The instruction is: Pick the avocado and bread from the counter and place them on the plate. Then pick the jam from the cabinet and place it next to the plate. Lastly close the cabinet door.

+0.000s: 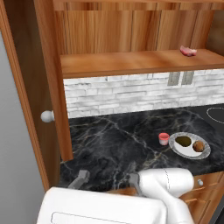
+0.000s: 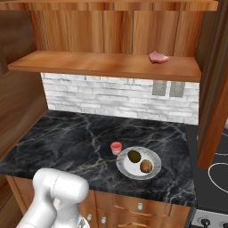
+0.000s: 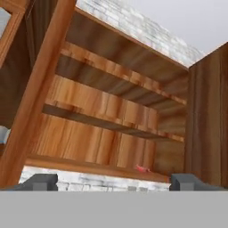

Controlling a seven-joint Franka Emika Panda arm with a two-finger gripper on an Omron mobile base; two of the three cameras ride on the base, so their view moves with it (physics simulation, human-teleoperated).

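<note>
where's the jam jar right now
The jam stands on the counter just left of the plate, close beside its rim, in both base views.

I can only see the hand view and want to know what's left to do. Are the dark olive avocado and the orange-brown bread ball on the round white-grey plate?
Observer: Yes, the dark olive avocado and the orange-brown bread ball both lie on the round white-grey plate.
Operator: And the small red-pink jam jar?
Observer: The jam jar stands on the black marble counter, close beside the plate.
Operator: Is the door shut?
Observer: No, the tall reddish-brown cabinet door with the round white knob stands open.
</note>
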